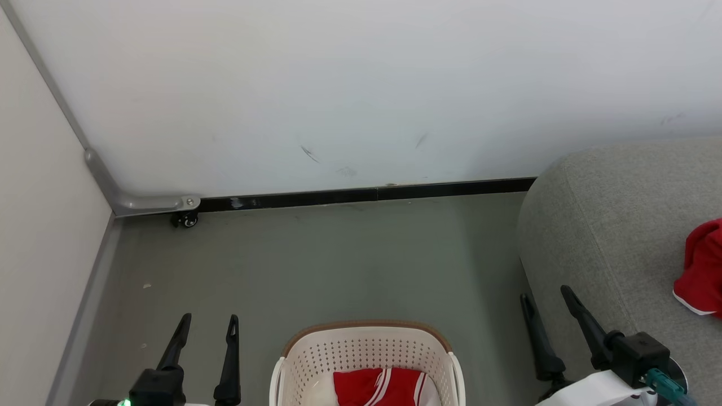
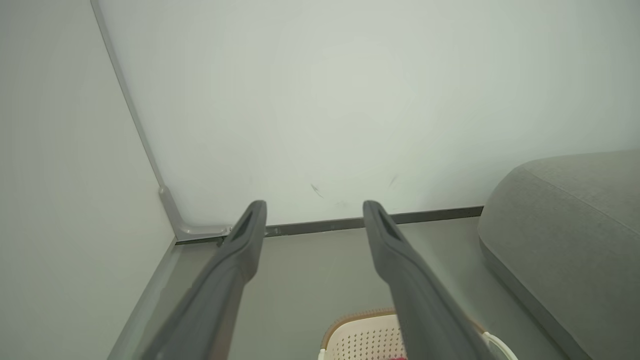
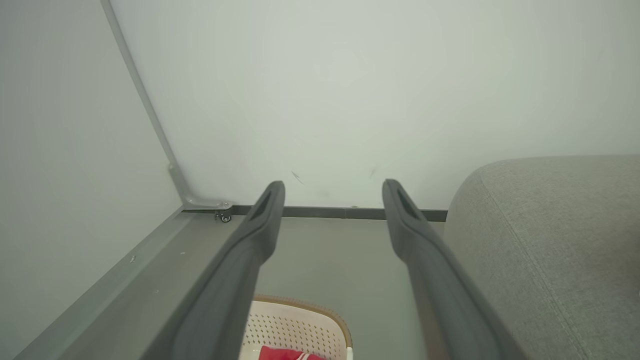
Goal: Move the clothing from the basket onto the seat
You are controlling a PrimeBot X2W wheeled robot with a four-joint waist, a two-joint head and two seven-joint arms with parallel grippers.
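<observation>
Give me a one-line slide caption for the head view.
Mid-job: left gripper and right gripper open and empty; red striped garment in the basket, second red garment on the grey seat.

Cut by bottom edge of head view: basket, near half out of frame, and striped red clothing inside it, only a top fold showing, garment type not tellable. Cut by right edge, centre right: seat and a red piece with white trim lying on it, full extent unseen. In left wrist view, lower centre, basket rim partly hidden behind a left-gripper finger, red a mere sliver at bottom edge; small dark caster at wall foot, left of centre in head view, too small for detail.
</observation>
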